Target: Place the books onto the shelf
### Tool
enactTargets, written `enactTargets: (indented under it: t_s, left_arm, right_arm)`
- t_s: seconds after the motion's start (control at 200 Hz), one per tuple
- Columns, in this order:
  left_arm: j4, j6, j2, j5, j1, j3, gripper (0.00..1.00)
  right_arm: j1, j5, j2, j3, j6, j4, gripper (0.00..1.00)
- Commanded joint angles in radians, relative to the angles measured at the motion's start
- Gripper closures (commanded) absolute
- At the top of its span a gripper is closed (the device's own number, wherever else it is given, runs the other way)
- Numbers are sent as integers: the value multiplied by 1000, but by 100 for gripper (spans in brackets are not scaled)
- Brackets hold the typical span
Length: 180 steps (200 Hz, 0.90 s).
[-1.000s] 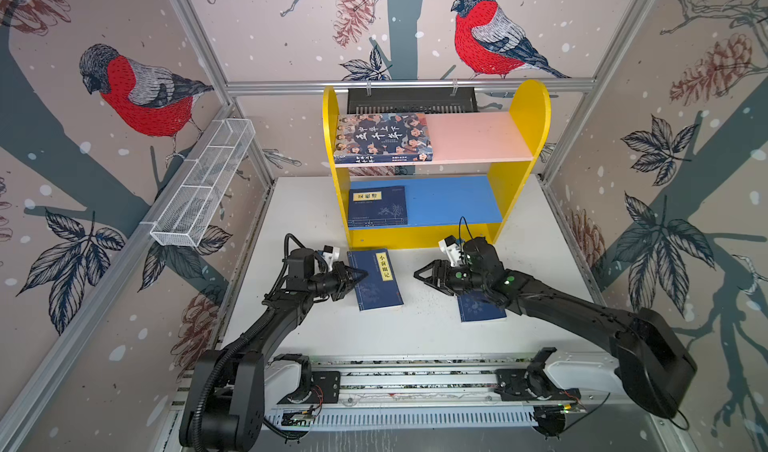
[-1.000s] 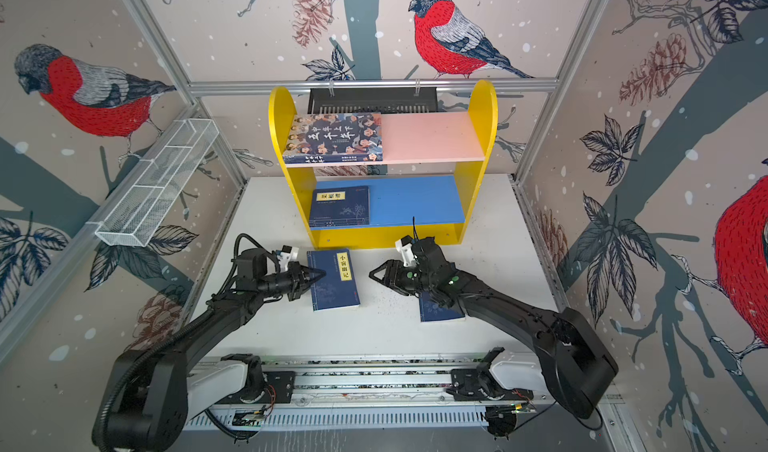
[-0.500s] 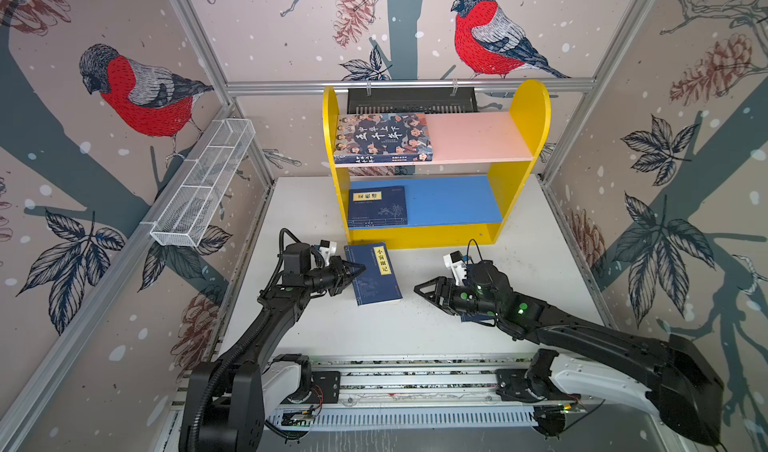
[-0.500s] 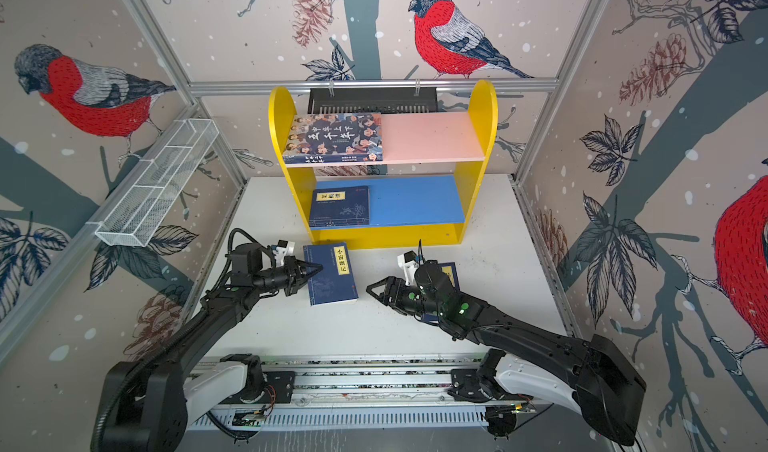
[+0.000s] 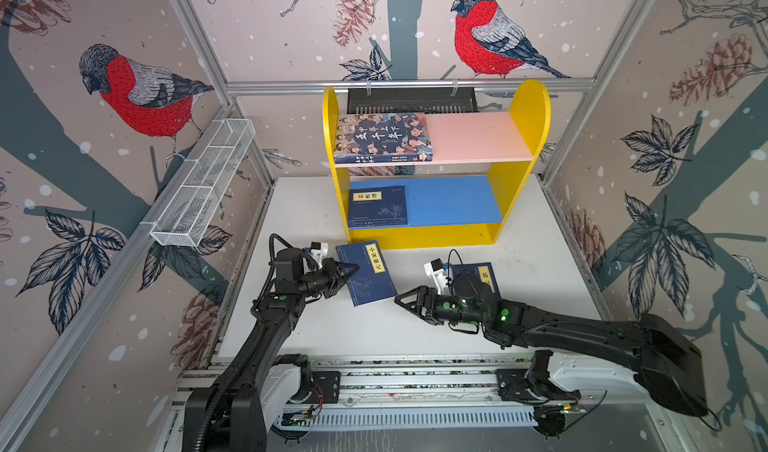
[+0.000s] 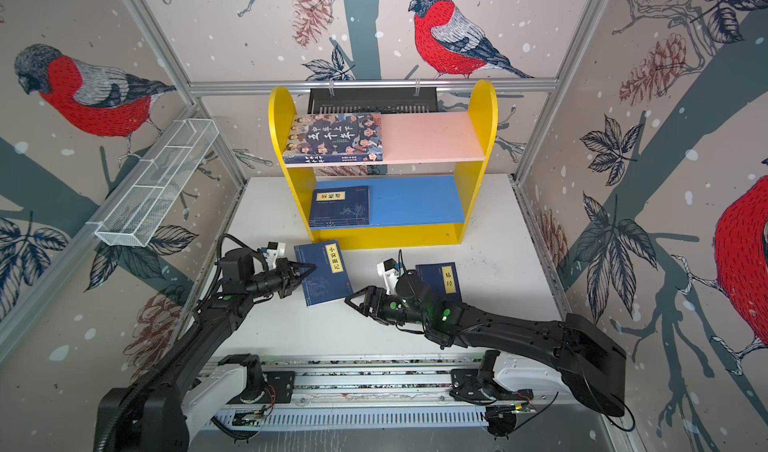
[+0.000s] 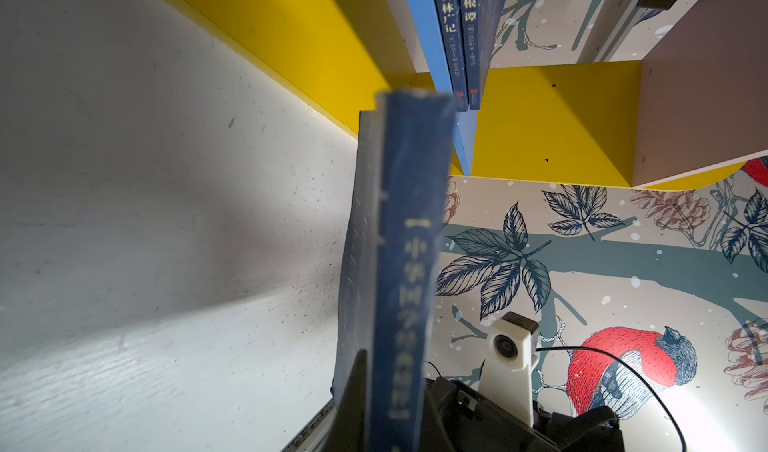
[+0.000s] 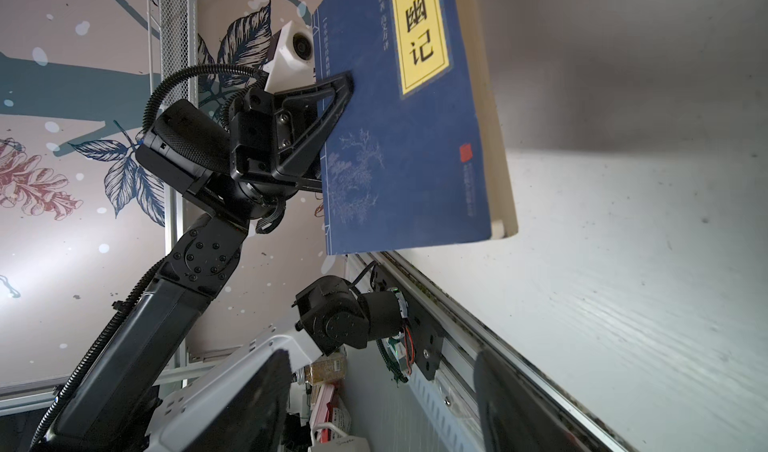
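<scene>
Right wrist view: my left gripper (image 8: 347, 83) clamped on navy book (image 8: 407, 159) (spine side); my right gripper (image 8: 382, 400), fingers apart.

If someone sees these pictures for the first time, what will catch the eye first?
Probably the red birds printed on the walls, then the yellow shelf at the back of the table, with a large book flat on its pink upper board. In front of it, the left tool grips a navy book by its edge, while the right tool stands open and empty.
</scene>
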Motion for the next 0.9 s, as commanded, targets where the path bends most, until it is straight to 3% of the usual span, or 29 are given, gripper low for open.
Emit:
enactTargets:
  t_s: [0.0, 0.36, 0.58, 0.896]
  left_arm:
    - [78, -81, -10, 26, 3, -9, 100]
    - [283, -247, 8, 35, 5, -31, 100]
    - [274, -254, 0, 49, 4, -37, 100]
    - [257, -246, -21, 43, 5, -65, 100]
  right_arm:
    - [6, 55, 38, -5, 65, 157, 29]
    - [6, 35, 257, 6, 187, 466, 29]
    - [17, 37, 399, 34, 248, 658, 29]
    - [16, 124, 486, 23, 322, 773, 30]
